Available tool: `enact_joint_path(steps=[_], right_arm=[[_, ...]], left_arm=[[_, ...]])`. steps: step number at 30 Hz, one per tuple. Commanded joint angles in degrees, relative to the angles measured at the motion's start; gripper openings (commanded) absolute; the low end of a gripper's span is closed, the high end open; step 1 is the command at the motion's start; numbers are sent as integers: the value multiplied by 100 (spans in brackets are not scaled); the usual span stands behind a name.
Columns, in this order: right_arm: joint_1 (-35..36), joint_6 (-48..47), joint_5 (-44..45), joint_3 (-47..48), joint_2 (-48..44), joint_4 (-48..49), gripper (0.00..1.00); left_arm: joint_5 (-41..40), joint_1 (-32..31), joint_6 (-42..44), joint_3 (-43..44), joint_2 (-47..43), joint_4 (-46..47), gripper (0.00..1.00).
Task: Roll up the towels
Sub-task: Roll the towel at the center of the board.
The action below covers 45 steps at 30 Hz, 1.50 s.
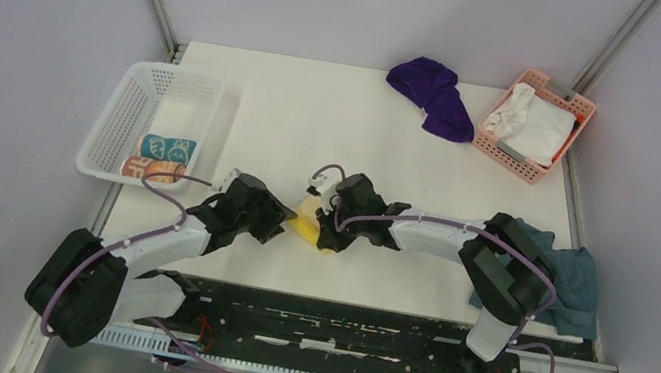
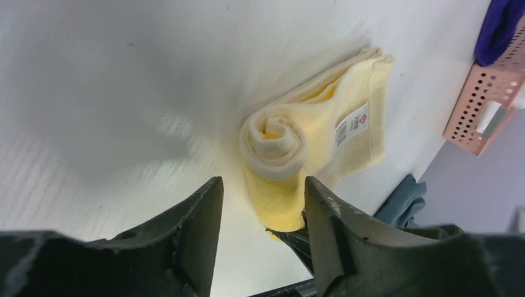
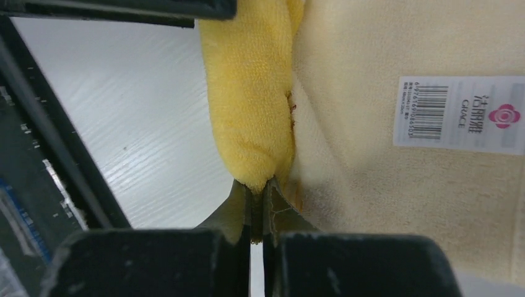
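A pale yellow towel [image 1: 306, 227] lies partly rolled at the table's near middle, between my two grippers. In the left wrist view its roll [image 2: 273, 143] shows as a spiral, with the unrolled flap and a white label behind it. My left gripper [image 2: 260, 207] stands open just in front of the roll's near end, touching nothing. My right gripper [image 3: 259, 189] is shut on the tip of the roll's end [image 3: 251, 93]. A purple towel [image 1: 434, 99] lies crumpled at the back. A rolled teal towel [image 1: 167, 148] and a rolled orange one [image 1: 152, 169] lie in the white basket [image 1: 123, 101].
A pink basket [image 1: 564, 100] with a white cloth [image 1: 531, 125] stands at the back right. A blue-grey cloth [image 1: 567, 277] lies at the right edge, behind my right arm. The black base rail [image 1: 334, 321] runs along the near edge.
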Motion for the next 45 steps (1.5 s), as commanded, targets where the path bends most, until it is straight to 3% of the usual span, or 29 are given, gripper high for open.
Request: enact_joint_path(steps=[1,4,9,17,29,34,36,38,45], right_arm=[[-558,692,-2255,-201,343,-133,0],[-976,1104,-3083,-82,659,52,0],[-1551,2047,-4207,9,1230,781,0],[-2038,2936,-4413,-141,1994,1207,1],[-2122,2505,-3991,298,2322,38,2],[-2114,2249,-3732,350,2097,-241,7],[-2108,2009,-3507,403,1793,-491,12],[-2086,1843,-3292,426,1484,-698,21],[-1526,1011,-1180,338,-218,-1646,43]], left_arm=[[-210,65,-234,-193,-637,56,62],[-211,87,-201,-358,-1095,31,68],[14,85,-203,-890,-1638,559,70],[409,80,-62,-1156,-1184,1726,70],[741,77,171,-638,748,3134,67],[939,77,196,-457,1541,3315,50],[951,76,51,-546,1907,3487,37],[943,77,-19,-596,2059,3535,32],[661,69,169,-302,1970,2436,30]])
